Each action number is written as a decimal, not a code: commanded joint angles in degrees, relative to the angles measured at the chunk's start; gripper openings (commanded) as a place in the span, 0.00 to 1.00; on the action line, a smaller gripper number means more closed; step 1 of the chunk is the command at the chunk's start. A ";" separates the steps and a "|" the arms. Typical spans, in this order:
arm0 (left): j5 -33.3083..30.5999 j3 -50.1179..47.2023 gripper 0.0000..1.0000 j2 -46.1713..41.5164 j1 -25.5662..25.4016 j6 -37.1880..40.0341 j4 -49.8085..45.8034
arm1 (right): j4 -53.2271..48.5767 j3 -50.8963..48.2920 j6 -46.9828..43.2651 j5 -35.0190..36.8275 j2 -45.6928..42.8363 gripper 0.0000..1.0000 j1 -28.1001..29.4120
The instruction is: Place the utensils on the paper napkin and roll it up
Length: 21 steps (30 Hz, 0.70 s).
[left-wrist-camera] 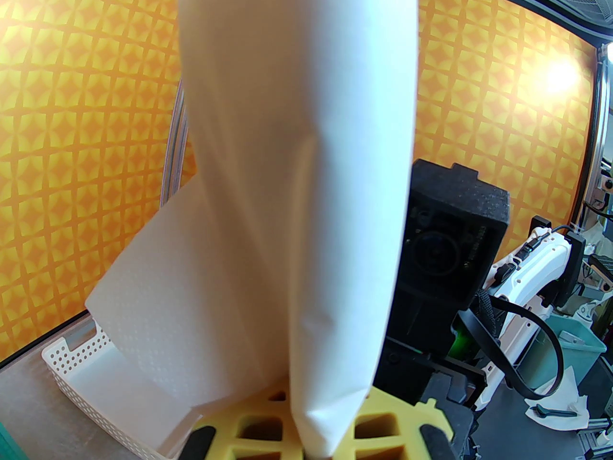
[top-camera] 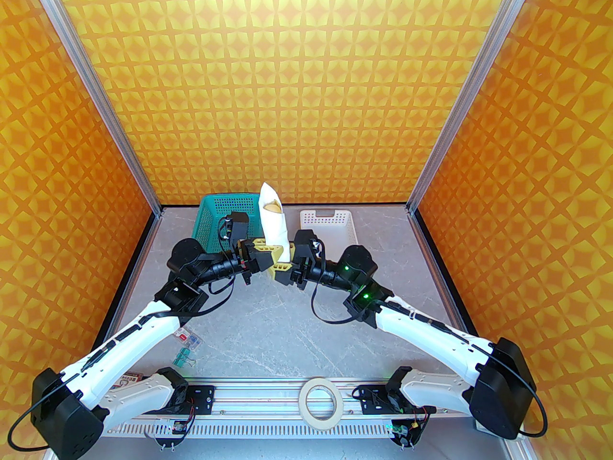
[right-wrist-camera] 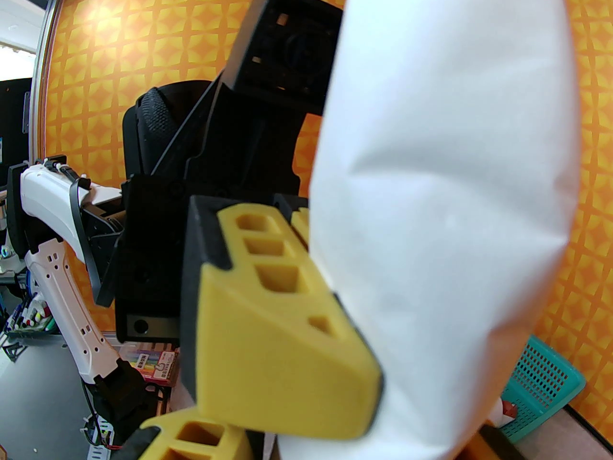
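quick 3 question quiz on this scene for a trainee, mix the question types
1. Multiple choice: the left gripper is A) open B) shut on the napkin roll C) shut on nothing.
2. True or false: the roll lies flat.
3. What peeks from the roll's top end?
Key: 1 B. 2 false, it stands up in the grip, off the table. 3 a tan wooden utensil.
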 commanded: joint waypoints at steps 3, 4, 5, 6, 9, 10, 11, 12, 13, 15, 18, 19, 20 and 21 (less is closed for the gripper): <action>2.06 1.79 0.00 0.94 -0.38 0.14 -0.85 | 2.22 3.06 2.20 -6.61 1.14 0.35 0.56; 2.39 2.01 0.00 0.95 -0.38 0.25 -1.10 | 2.22 3.18 2.25 -6.85 1.20 0.33 0.43; 2.66 2.28 0.00 1.13 -0.38 0.34 -1.51 | 2.22 3.24 2.36 -6.99 1.19 0.31 0.32; 2.84 2.40 0.00 1.23 -0.38 0.43 -1.69 | 2.22 3.33 2.53 -7.12 1.16 0.29 0.22; 3.21 2.55 0.00 1.52 -0.38 0.39 -2.02 | 2.39 3.38 3.34 -7.43 1.05 0.23 -0.21; 3.30 2.55 0.00 1.60 -0.38 0.43 -2.12 | 2.50 3.38 3.63 -7.54 0.92 0.22 -0.39; 3.39 2.52 0.00 1.71 -0.38 0.51 -2.36 | 2.48 3.38 3.87 -7.47 0.79 0.20 -0.54; 3.46 2.44 0.00 1.78 -0.38 0.52 -2.46 | 2.41 3.32 4.01 -7.49 0.63 0.19 -0.65; 3.56 2.43 0.00 1.86 -0.38 0.52 -2.69 | 2.31 3.24 4.14 -7.38 0.53 0.18 -0.75; 3.83 2.48 0.00 1.95 -0.23 0.50 -3.20 | 1.84 3.13 4.50 -6.80 0.20 0.15 -1.10; 3.96 2.71 0.01 1.87 0.01 0.34 -4.10 | 0.36 2.77 4.41 -5.42 -0.36 0.13 -1.50; 4.09 2.71 0.03 1.72 0.20 0.21 -4.39 | -0.09 2.65 4.42 -4.95 -0.65 0.12 -1.55; 4.07 2.51 0.04 1.62 0.55 -0.12 -4.46 | -0.65 2.52 4.41 -4.35 -0.88 0.11 -1.71; 4.18 2.42 0.06 1.45 0.86 -0.46 -4.50 | -1.42 2.54 4.33 -3.67 -1.12 0.11 -1.82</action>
